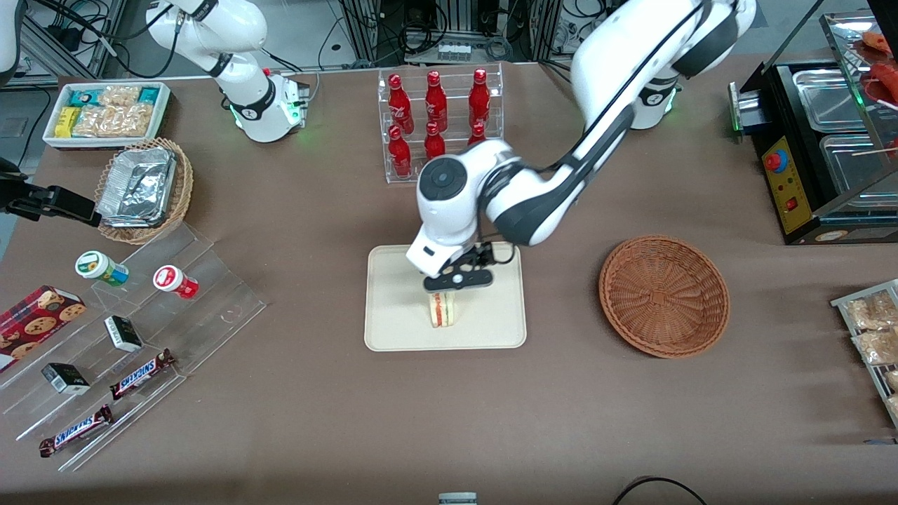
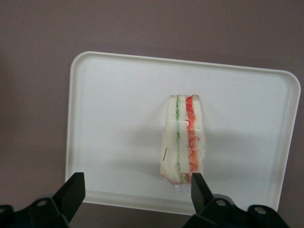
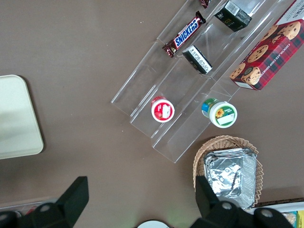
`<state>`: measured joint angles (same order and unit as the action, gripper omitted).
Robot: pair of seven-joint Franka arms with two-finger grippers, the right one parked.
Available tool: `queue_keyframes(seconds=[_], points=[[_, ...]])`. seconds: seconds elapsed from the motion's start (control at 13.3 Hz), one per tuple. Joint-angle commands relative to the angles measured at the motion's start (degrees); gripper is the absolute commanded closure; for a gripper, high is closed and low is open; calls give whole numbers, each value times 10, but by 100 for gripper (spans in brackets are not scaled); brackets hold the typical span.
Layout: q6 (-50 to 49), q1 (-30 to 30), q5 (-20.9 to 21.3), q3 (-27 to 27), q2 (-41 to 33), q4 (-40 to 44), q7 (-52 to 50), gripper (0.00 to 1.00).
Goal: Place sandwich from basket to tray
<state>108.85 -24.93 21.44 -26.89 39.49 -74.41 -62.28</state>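
Pincer (image 1: pixel 457 280) wide open and holding nothing, well above sandwich (image 1: pixel 443 309) standing on its edge on tray (image 1: pixel 393 308), fingers (image 2: pixel 71 192) apart from bread, basket (image 1: pixel 664 295) well aside on tabletop (image 1: pixel 316 393), toward working arm's end.

A brown worktop (image 1: pixel 316 407) is carrying a cream tray (image 1: pixel 393 322) at its middle, beside a round wicker basket (image 1: pixel 664 296). The tool (image 1: pixel 457 280) is hovering above the tray, fingers spread.
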Motion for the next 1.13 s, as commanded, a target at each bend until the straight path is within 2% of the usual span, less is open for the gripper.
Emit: queue_keyframes(seconds=[0.0, 0.15, 0.3, 0.68, 0.9, 1.05], points=[[-85, 38, -38, 3, -100, -37, -26, 1], [-113, 89, -59, 0, -168, -71, -13, 1], [-140, 136, -75, 0, -229, -107, 42, 1], [-212, 272, -141, 2, -324, -135, 269, 1], [-241, 343, -161, 7, -351, -133, 394, 1], [-260, 340, -170, 75, -365, -130, 477, 1]])
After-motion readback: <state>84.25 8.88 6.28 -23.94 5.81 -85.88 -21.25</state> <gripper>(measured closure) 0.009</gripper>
